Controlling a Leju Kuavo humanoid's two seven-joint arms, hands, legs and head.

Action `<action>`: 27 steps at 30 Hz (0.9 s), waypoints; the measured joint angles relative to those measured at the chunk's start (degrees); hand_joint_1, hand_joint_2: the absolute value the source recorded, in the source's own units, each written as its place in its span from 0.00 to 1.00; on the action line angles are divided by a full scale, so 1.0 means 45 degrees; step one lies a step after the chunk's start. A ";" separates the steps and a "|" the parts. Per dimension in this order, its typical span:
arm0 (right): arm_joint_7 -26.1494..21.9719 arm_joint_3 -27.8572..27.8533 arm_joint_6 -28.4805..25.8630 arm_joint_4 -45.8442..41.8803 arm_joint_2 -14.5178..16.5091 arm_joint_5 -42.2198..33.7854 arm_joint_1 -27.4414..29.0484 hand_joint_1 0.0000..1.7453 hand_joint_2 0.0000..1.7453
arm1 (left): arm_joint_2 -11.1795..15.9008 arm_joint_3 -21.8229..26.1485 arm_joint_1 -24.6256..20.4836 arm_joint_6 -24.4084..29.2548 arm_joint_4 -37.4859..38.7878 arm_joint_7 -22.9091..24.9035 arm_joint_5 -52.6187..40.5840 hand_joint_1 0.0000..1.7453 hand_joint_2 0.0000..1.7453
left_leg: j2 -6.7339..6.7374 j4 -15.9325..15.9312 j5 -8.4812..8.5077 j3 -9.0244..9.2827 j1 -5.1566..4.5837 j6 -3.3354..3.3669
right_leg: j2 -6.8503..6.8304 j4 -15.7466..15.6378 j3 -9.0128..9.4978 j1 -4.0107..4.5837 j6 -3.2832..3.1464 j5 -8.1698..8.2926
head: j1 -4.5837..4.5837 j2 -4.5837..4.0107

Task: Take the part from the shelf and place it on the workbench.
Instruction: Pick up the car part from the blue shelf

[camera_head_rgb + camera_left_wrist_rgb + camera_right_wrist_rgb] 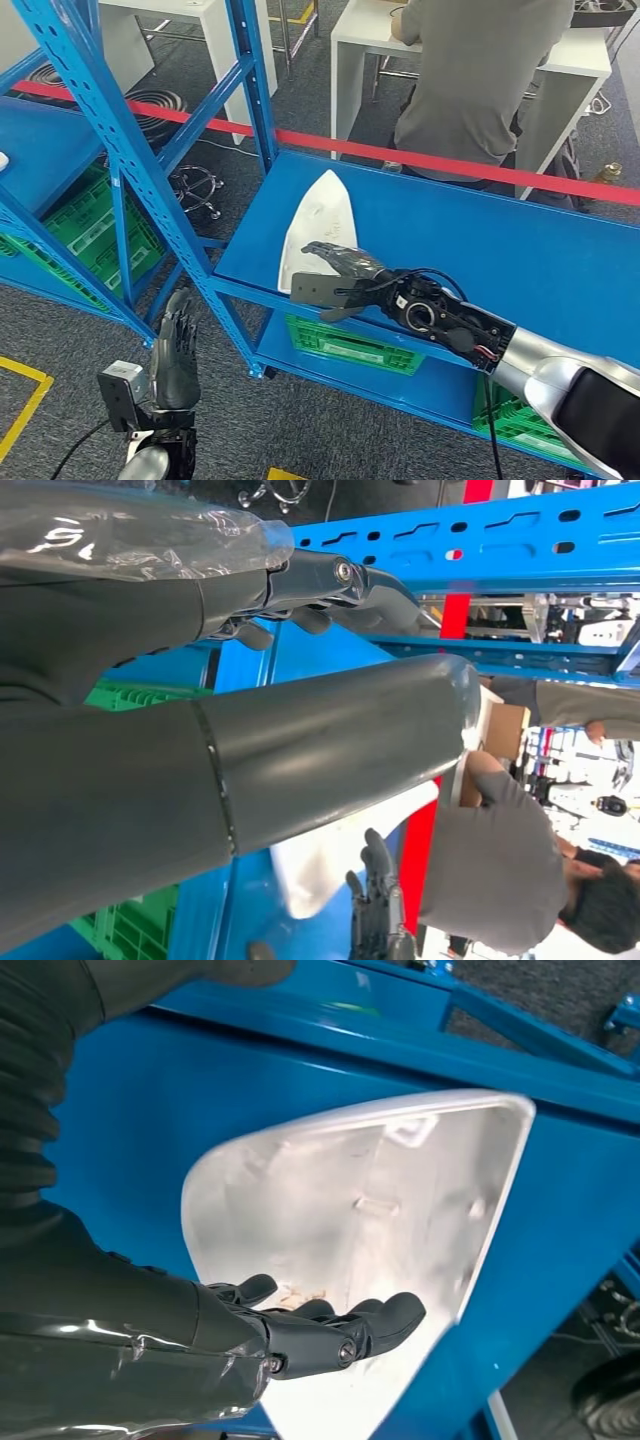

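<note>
Right hand, fingers apart and empty, reaches over the white shell-shaped part at frame centre; closing a grasp likely comes next.

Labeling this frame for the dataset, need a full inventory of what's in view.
white part: 1, white, flat on the blue shelf board, near its front edge
shelf: 1, blue metal rack
crates: at least 3, green, on the lower shelf levels
tape: 1, red, stretched behind the shelf
tables: 2, white, behind the tape
person: 1, grey top, at the far table
right hand: 1, dark, fingers spread over the part's near end
left hand: 1, dark, low beside the shelf, holds nothing
</note>
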 joint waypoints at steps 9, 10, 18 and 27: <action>0.0100 0.0401 0.0465 0.0217 0.0075 -0.0185 0.0018 0.00 1.00 | 0.0000 0.0000 -0.0035 -0.0121 0.0005 0.0068 0.0055 0.00 0.00 | 0.0001 0.0001 0.0000 0.0001 0.0000 0.0000 | 0.0001 -0.0002 -0.0002 -0.0002 0.0000 0.0000 | 0.0000 0.0000; 0.0125 0.0443 0.0473 0.0237 0.0086 -0.0185 0.0026 0.00 1.00 | 0.0000 0.0000 -0.0046 -0.0121 0.0005 0.0091 0.0069 0.00 0.00 | 0.0001 0.0000 0.0000 0.0001 0.0000 0.0000 | 0.0001 -0.0002 -0.0003 -0.0002 0.0000 0.0000 | -0.0001 0.0000; 0.0103 0.0601 0.0425 0.0635 0.0092 -0.0185 0.0158 0.00 1.00 | -0.0001 0.0000 -0.0147 -0.0176 0.0005 0.0175 0.0147 0.00 0.00 | 0.0002 0.0001 0.0000 0.0002 0.0002 0.0000 | 0.0002 -0.0002 -0.0004 -0.0002 0.0000 0.0000 | -0.0001 0.0000; 0.0000 0.0592 0.0375 0.1189 0.0092 -0.0185 0.0157 0.00 1.00 | -0.0013 0.0000 -0.0222 -0.0263 0.0005 0.0182 0.0202 0.00 0.00 | 0.0002 0.0003 0.0000 0.0002 0.0002 0.0000 | 0.0003 -0.0002 -0.0003 -0.0003 0.0000 0.0000 | -0.0001 0.0000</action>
